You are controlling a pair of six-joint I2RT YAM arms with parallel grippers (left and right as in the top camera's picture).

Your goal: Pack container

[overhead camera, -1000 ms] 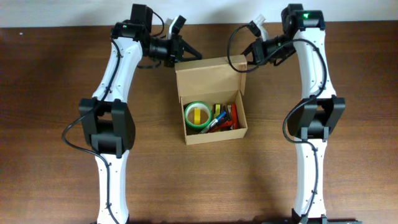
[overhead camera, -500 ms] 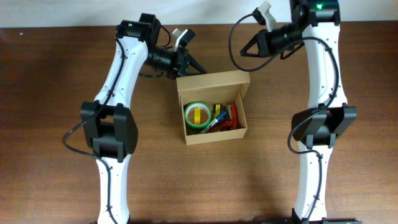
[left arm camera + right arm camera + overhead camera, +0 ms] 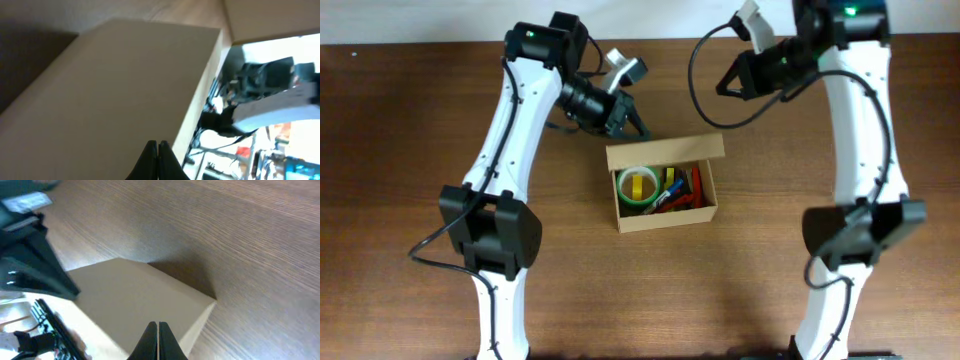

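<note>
**Location.** The small rectangular plain brown cardboard box point(image 3: 665, 212) stands at the middle of the dark brown wooden table point(image 3: 410, 130), between the two arms. Its hinged cardboard flap lid point(image 3: 665, 150) stands part-raised along the far edge, tilted over the opening but not shut.

**Handling properties (judged).**
- Weight: light. The walls are thin card and the contents are small.
- Stiffness: moderate. Walls and flap will bow under a point load, and the flap pivots freely on its crease.
- Surface: matt card, not slippery.
- Fragility: low, but a hard pinch may crease or dent it.

**Where to take hold.** Push the flap on its broad outer face, near the free edge and away from the crease. To steady the box, press on a side wall low down, or pinch the rim at a corner, where the card is stiffest.

**Claws.**
- Left gripper point(image 3: 642, 130): fingers pressed together, pinching nothing. The tips sit at the far left corner of the flap, at its outer face (contact cannot be confirmed).
- Right gripper point(image 3: 724, 87): fingers pressed together, pinching nothing, beyond the far right corner and apart from the box.

**Count.**
- Boxes: one.
- Flap lids: one.
- Green rolls of tape point(image 3: 638, 187): one, in the left half of the box, with something yellow in its core.
- Coloured pens point(image 3: 682, 190): a cluster in the right half, too closely packed to count.
- Grippers: two.
</note>
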